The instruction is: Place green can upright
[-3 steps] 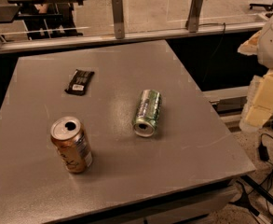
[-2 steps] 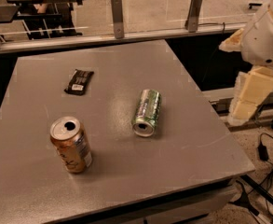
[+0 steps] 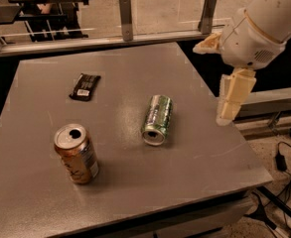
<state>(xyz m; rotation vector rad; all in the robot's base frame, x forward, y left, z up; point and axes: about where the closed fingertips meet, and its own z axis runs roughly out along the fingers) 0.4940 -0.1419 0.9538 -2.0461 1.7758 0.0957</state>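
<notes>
Green can (image 3: 157,119) on its side, label unreadable; pincer (image 3: 212,83) spread, at right edge of table (image 3: 135,197)

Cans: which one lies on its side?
The green can, top facing the camera; the orange-brown can stands upright. The tool hangs right of both.

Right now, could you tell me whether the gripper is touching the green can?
Apart. The camera view shows the gripper hanging by the right edge of the table, with bare table top between it and the green can, which lies on its side.
</notes>
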